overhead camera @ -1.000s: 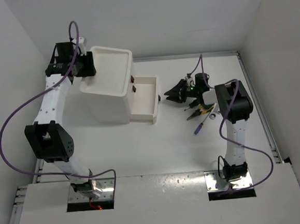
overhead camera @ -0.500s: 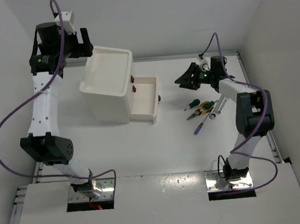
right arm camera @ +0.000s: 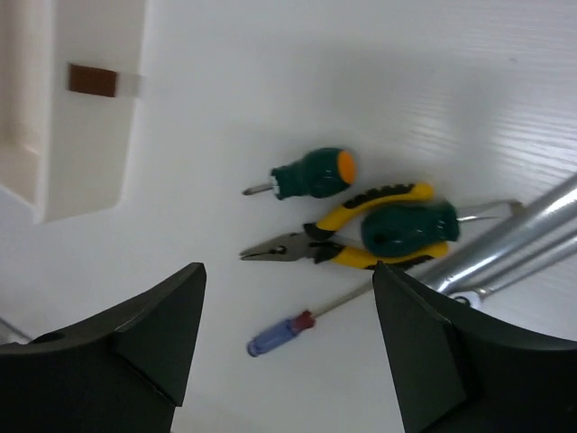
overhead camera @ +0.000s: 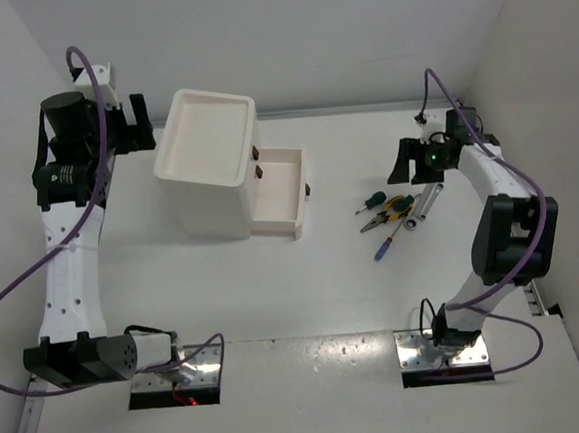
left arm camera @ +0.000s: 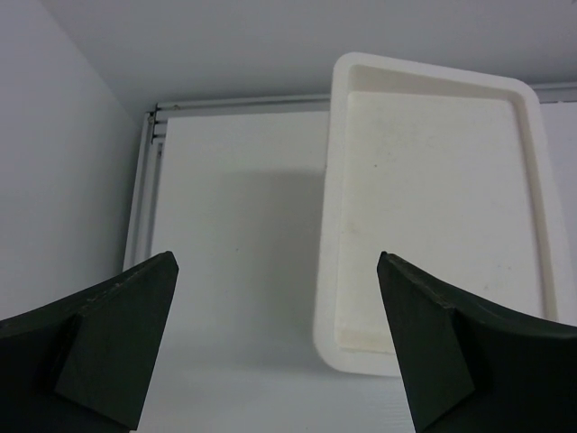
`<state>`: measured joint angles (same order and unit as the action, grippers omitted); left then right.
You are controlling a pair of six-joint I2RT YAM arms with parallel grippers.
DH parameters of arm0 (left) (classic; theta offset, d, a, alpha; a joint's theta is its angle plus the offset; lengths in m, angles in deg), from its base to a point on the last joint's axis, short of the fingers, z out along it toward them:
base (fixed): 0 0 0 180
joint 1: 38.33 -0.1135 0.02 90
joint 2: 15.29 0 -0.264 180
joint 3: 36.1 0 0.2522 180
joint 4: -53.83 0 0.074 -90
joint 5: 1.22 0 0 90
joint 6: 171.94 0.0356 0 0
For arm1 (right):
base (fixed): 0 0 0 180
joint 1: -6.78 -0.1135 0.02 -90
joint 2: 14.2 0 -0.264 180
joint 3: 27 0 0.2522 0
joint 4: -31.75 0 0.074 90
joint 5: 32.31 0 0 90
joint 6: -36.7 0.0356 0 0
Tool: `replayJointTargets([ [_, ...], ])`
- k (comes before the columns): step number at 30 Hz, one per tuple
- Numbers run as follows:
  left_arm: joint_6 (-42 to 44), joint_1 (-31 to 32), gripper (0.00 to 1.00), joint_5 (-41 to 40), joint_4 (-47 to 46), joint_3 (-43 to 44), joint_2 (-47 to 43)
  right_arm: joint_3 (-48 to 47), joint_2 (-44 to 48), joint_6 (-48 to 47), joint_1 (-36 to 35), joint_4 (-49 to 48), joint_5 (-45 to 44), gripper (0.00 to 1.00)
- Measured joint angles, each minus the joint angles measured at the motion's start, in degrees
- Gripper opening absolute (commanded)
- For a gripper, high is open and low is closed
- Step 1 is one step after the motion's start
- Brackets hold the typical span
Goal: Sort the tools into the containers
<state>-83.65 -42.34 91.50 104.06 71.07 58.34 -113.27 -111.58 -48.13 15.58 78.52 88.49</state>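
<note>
Right end effector [right arm camera: 287,302]: jaws wide, empty, over pliers [right arm camera: 347,244]. Left end effector [left arm camera: 275,347]: jaws apart, empty, near drawer unit [left arm camera: 330,225]. Best first pick: lone green screwdriver [right arm camera: 315,174], gripped across handle.

Drawer unit [overhead camera: 206,173]: smooth white plastic with a soft, half-matt sheen is seen.
Tray top [left arm camera: 433,207]: the same white plastic is shown, dull and faintly speckled.
Knob [right arm camera: 92,79]: a flat, matt brown face is shown; its material cannot be told.
Green-handled screwdriver [right arm camera: 311,174]: glossy green plastic is capped with orange, and a bare metal tip is seen.
Pliers [right arm camera: 325,251]: yellow-and-black grips, seemingly plastic, are joined to dark, dull metal jaws.
Blue-handled screwdriver [right arm camera: 275,336]: a translucent blue plastic handle is set on a thin metal shaft.
Wrenches [right arm camera: 514,236]: bright, polished silver metal is shown.
Table [right arm camera: 361,72]: a white, finely ribbed surface with a mild sheen is seen.
Left gripper [left arm camera: 275,271]: dark, matt plastic is shown on both fingers.
</note>
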Motion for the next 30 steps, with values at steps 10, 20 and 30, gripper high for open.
replayJointTargets([
  [10,0.2,-1.5,1.0,-0.2,-0.7,-4.1,-1.0,3.6,2.0,-6.5,0.0,1.3,-13.0,0.88],
  [20,0.2,-1.5,1.0,-0.1,-1.1,-4.6,-1.0,4.5,-2.7,-12.4,-0.8,-1.7,-16.7,0.86],
  [30,0.2,-1.5,1.0,0.0,-1.2,-4.7,-0.3,4.5,-7.6,-16.5,-2.5,-3.8,-17.5,0.88],
])
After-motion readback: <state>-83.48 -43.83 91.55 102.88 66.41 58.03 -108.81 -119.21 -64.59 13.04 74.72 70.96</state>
